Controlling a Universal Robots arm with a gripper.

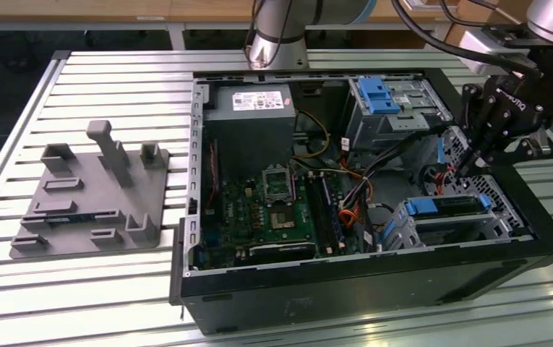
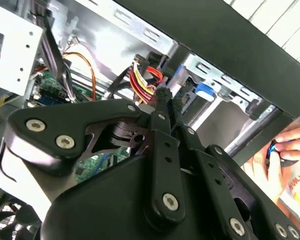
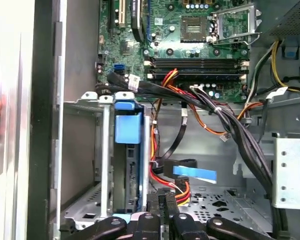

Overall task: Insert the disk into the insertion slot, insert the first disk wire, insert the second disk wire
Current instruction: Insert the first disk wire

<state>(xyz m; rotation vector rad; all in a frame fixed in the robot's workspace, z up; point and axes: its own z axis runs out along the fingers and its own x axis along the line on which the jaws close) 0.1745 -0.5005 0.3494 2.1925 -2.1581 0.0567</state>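
Observation:
The disk [image 1: 449,205], silver-grey with blue carrier rails, sits inside the insertion slot [image 1: 489,230], a grey metal cage at the case's corner on the exterior view's right. In the first wrist view the disk's blue rail [image 3: 127,127] stands in the cage [image 3: 102,165]. My gripper [image 1: 457,172] reaches down into the case just behind that cage. Its fingers are pressed together in both wrist views [image 2: 162,95] [image 3: 164,201], at the end of a red, yellow and black wire bundle [image 2: 147,80] [image 3: 176,189]. A flat blue cable [image 3: 195,173] lies loose beside it.
A taller bay with a blue latch [image 1: 377,94] stands behind the gripper. Black cable bundles [image 3: 230,125] cross between the bay and the motherboard [image 1: 276,210]. A grey fixture [image 1: 93,195] lies on the slatted table. A person's hand [image 2: 282,150] rests outside the case wall.

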